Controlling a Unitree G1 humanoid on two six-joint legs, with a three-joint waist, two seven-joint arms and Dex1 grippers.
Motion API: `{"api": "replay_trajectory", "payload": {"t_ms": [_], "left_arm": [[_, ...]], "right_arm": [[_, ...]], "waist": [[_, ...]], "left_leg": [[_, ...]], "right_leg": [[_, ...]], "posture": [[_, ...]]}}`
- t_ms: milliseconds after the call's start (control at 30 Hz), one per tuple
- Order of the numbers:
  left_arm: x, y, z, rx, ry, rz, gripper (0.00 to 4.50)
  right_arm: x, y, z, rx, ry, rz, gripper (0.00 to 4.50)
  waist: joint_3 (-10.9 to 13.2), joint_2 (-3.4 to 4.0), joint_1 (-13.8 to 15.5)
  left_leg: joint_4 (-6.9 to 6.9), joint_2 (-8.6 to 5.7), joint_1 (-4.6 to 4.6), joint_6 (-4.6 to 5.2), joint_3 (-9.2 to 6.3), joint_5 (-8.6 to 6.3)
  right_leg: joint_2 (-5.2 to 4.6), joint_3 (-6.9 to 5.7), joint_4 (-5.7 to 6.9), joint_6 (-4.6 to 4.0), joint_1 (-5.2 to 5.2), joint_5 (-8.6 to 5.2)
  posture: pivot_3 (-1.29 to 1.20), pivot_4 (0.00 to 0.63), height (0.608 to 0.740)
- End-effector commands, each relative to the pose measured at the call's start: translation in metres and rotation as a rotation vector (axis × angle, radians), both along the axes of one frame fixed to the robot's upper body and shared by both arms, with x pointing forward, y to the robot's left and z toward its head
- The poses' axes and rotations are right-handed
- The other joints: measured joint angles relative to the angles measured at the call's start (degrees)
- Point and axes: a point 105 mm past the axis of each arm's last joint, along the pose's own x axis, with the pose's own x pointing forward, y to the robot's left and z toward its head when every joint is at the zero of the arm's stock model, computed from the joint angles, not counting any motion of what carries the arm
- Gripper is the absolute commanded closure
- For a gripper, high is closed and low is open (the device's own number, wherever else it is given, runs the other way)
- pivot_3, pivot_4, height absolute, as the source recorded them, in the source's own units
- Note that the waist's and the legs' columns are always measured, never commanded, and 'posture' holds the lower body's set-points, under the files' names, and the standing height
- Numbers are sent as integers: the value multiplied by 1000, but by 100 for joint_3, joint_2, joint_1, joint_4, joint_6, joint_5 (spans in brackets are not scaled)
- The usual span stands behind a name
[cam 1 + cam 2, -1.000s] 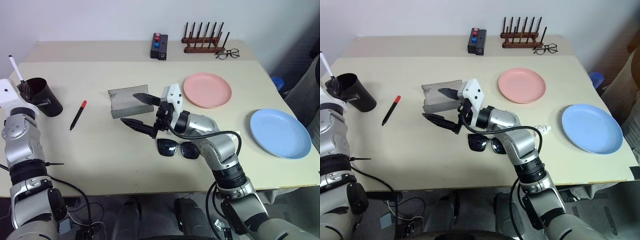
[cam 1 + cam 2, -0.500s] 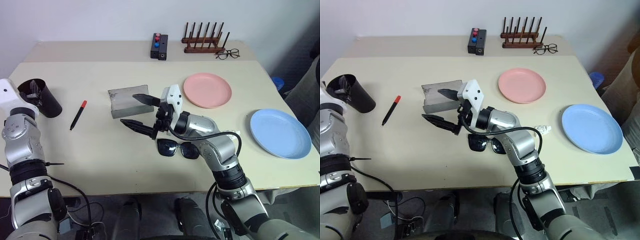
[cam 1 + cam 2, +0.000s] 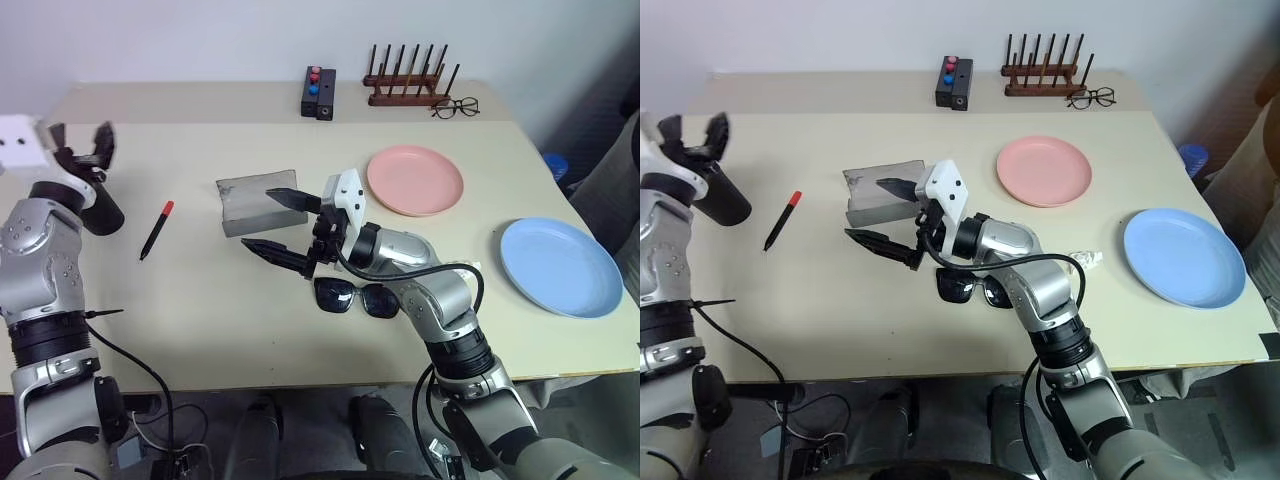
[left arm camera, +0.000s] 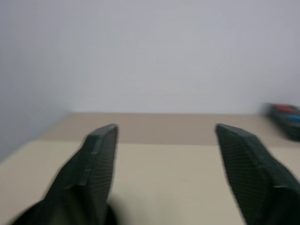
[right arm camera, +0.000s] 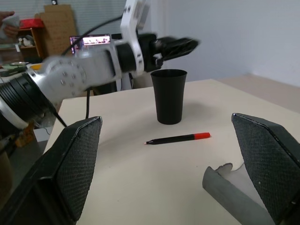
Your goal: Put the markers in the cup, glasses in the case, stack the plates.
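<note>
Reference landmark: the grey felt-surfaced hinged case (image 3: 257,202), lying near the middle of the beige tabletop (image 3: 200,320).

**Tool state.** The left tool (image 3: 78,146) is spread wide and empty, above the tall dark tapered cup (image 5: 169,96), which stands well to the left of the case. The right tool (image 3: 285,225) is spread wide and empty, at the case's near right corner.

**Task items.**
- Black marker with red cap (image 3: 156,229): flat on the tabletop, between the cup and the case.
- White-bodied marker: whether it sits inside the cup cannot be told.
- Black plastic sunglasses with dark lenses (image 3: 356,297): on the tabletop, nearer the robot than the case, under the right forearm.
- Salmon pink round plate (image 3: 414,179): right of the case. Light blue round plate (image 3: 559,265): farther right, well apart from the pink one; unstacked.

**Hazards.**
1. The left tool hangs close over the cup rim; a sideways sweep toward the red-capped marker may tip the tall cup.
2. The right forearm overhangs the sunglasses; lowering it may drag or press the lenses.
3. The thin marker may roll away under an off-centre pinch.
</note>
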Motion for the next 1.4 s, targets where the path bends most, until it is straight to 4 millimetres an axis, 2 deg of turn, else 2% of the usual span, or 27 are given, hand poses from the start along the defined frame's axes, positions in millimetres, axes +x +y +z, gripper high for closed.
{"api": "replay_trajectory", "payload": {"t_ms": [33, 100, 167, 333, 600, 800, 900, 1067, 1133, 1367, 1400], "left_arm": [[-2, -13, -24, 56, 231, -44, 41], [-4, -14, -43, 75, 381, -19, 41], [-6, -6, -58, 75, 505, 54, 41], [-6, 11, -82, -22, 648, 140, 41], [-2, 6, -108, -108, 759, 97, 41], [-3, -2, -117, -107, 799, 52, 41], [-5, -3, -122, -116, 814, 48, 879], [-7, -2, -124, -119, 812, 57, 3334], [-5, -1, -117, -70, 760, 63, 4241], [7, -11, -72, 37, 444, 33, 4241], [9, -12, -51, 7, 327, 21, 4241]], "right_arm": [[-3, -10, 12, 3, -52, 9, 0], [-6, -19, 6, -70, -68, 33, 0], [-7, -29, 1, -135, -75, 40, 0], [-5, -43, -5, -213, -92, 30, 0], [-9, -43, -13, -242, -72, 45, 0], [-13, -44, -15, -257, -80, 50, 0], [-12, -45, -14, -257, -84, 43, 0], [-12, -45, -14, -255, -86, 42, 0], [-11, -44, -14, -255, -85, 44, 0], [-9, -44, -15, -256, -88, 40, 0], [-8, -43, -14, -253, -92, 35, 0]], "waist": [[1, 3, -15], [2, 2, -7], [2, 1, 2], [3, 0, 7], [3, -1, 8], [3, -1, 13], [3, -1, 15], [3, -1, 24], [3, -1, 23], [3, -4, 34], [3, -4, 30]], "left_leg": [[-3, 0, 1, 0, 0, 0], [-5, 1, 1, 0, 0, 0], [-3, 1, -3, 1, 0, 0], [-2, 0, -3, 1, -2, 0], [-3, 0, -6, 0, -2, 0], [-3, 0, -7, 0, -2, 0], [-2, 0, -6, 0, -2, 0], [-2, 0, -6, 0, -2, 0], [-2, 0, -6, 0, -2, 0], [-1, 0, -9, -1, -3, 1], [-1, 0, -9, -1, -2, 1]], "right_leg": [[0, 0, 0, 0, -1, 0], [1, 1, 0, 0, -3, -1], [0, 1, 0, 0, -6, -1], [2, 0, 0, -2, -7, -2], [2, 0, -2, 0, -9, -2], [1, -1, -2, -1, -9, -2], [1, 0, -2, -1, -8, -2], [0, 0, -2, -1, -8, -2], [0, 0, -2, -1, -8, -2], [0, -1, -4, -2, -8, -2], [0, 0, -4, -2, -8, -2]], "posture": [[0, 150, 740], [0, 150, 740], [0, 150, 740], [0, 150, 740], [0, 150, 740], [0, 150, 740], [0, 150, 740], [0, 150, 740], [0, 150, 740], [0, 150, 740], [0, 150, 740]]}}
